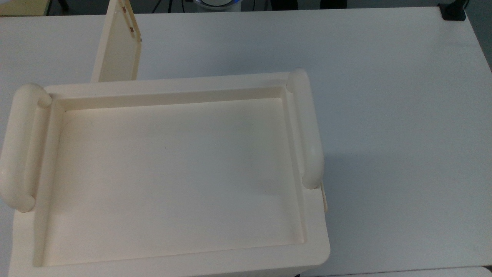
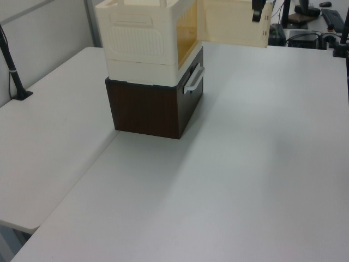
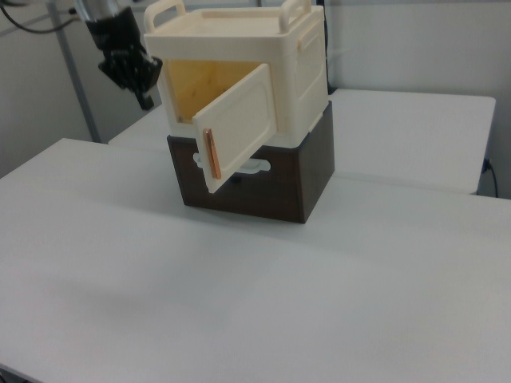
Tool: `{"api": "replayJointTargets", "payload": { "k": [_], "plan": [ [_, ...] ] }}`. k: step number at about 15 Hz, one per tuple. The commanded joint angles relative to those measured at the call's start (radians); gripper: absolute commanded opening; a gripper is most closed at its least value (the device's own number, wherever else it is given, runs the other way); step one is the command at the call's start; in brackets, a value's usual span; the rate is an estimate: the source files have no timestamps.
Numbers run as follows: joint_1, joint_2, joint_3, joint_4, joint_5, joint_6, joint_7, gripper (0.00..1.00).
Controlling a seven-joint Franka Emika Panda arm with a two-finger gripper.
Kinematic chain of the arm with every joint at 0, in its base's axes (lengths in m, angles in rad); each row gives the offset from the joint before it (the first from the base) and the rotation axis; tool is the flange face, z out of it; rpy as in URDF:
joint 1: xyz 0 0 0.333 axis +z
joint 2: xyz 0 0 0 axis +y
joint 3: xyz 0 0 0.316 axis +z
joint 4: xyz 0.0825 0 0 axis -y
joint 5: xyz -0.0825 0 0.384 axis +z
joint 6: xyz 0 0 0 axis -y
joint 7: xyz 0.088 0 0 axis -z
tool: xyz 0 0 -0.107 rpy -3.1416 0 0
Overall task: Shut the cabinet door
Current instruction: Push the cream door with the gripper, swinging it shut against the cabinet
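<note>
The cream cabinet (image 3: 299, 72) stands on a dark brown box (image 3: 303, 179). Its recessed tray top (image 1: 173, 173) lies between two thick tube handles. The cabinet door (image 3: 239, 124) hangs open, swung out about halfway, with a copper strip (image 3: 209, 163) along its free edge. In the top view the cabinet door (image 1: 117, 50) sticks out edge-on at the upper left. My black gripper (image 3: 146, 100) hovers in the air to the right view's left of the cabinet opening, apart from the door, fingers together and holding nothing. In the left view the gripper (image 2: 256, 15) sits high in front of the door (image 2: 232, 22).
The brown box (image 2: 147, 109) carries a white handle (image 2: 193, 79) under the opening. White tabletops (image 2: 245, 164) spread wide around the stack. A black clamp post (image 2: 16, 82) stands at the left view's left, and desks with equipment lie beyond the table's far edge.
</note>
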Motion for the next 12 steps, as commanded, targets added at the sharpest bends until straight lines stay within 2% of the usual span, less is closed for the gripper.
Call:
{"api": "replayJointTargets", "payload": {
  "k": [1,4,8,12],
  "plan": [
    [-0.066,0.004,-0.011,0.075,0.000,-0.033,-0.011,0.00],
    [-0.152,0.009,-0.012,0.120,-0.002,-0.024,-0.040,0.00],
    [-0.269,0.015,-0.014,0.119,-0.002,0.004,-0.178,0.00],
    [-0.281,0.029,-0.028,0.097,0.004,0.051,-0.195,0.00]
  ]
}}
